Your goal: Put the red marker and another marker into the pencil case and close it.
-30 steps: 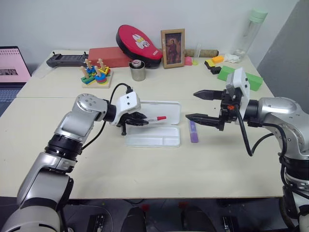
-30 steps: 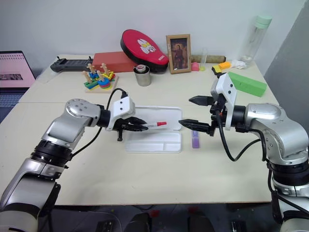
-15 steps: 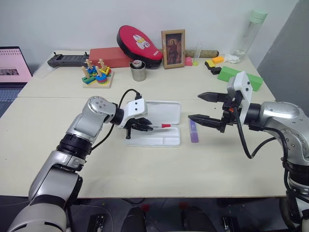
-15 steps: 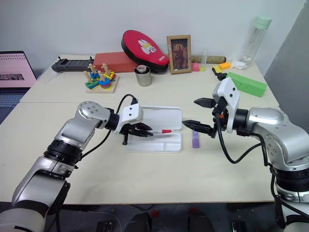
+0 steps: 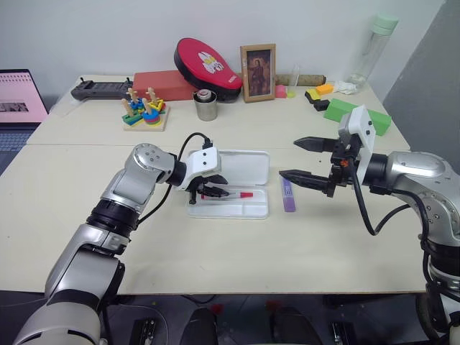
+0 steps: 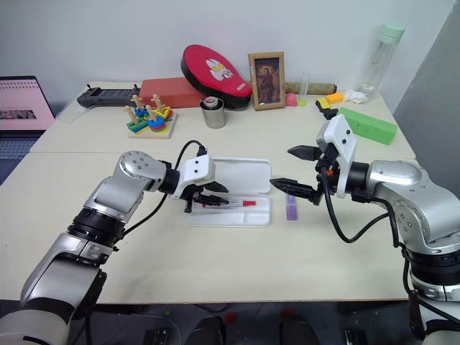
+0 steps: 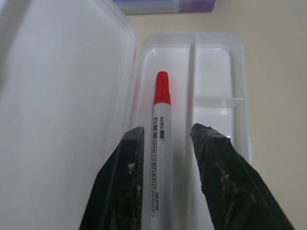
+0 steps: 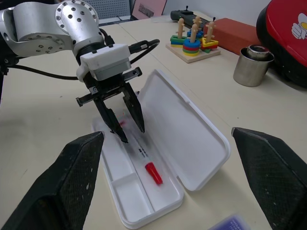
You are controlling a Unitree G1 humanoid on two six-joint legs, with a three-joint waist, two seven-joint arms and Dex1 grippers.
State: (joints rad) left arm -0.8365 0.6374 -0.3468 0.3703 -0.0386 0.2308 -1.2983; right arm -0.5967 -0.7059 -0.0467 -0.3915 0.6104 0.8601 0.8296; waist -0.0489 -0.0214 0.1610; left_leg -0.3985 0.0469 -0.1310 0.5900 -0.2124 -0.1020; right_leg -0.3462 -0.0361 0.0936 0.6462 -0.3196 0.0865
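White plastic everywhere at the centre of the table (image 5: 215,244): pencil case (image 5: 241,167) lying open, lid flat toward the far side, tray toward the near side. Red marker (image 7: 158,143) now resting in the long compartment of the tray, right beside the hinge wall, red cap pointing toward the right arm's side. Left gripper (image 6: 208,195) poised directly over the barrel, black fingers (image 7: 125,191) parted and straddling it, a sliver of daylight on either side — released, not pinched. Looks light, stiff, smooth-barrelled; likely to roll if nudged, though the compartment walls should keep it in.

Over to the purple marker (image 5: 287,195), flat on the table just beside the tray's short end, outside the case. Right gripper (image 5: 298,159) hanging well above it, slightly to the outer side, fingers spread wide and holding nothing. Short, flat-sided body, so probably no rolling; best taken mid-length across the narrow sides, fingers angled down to get under the low profile. Slick plastic, so a firm, centred pinch called for.

Case itself thin-walled and light, liable to skate on the smooth tabletop when the lid gets pushed over; a steadying touch on the tray advisable.
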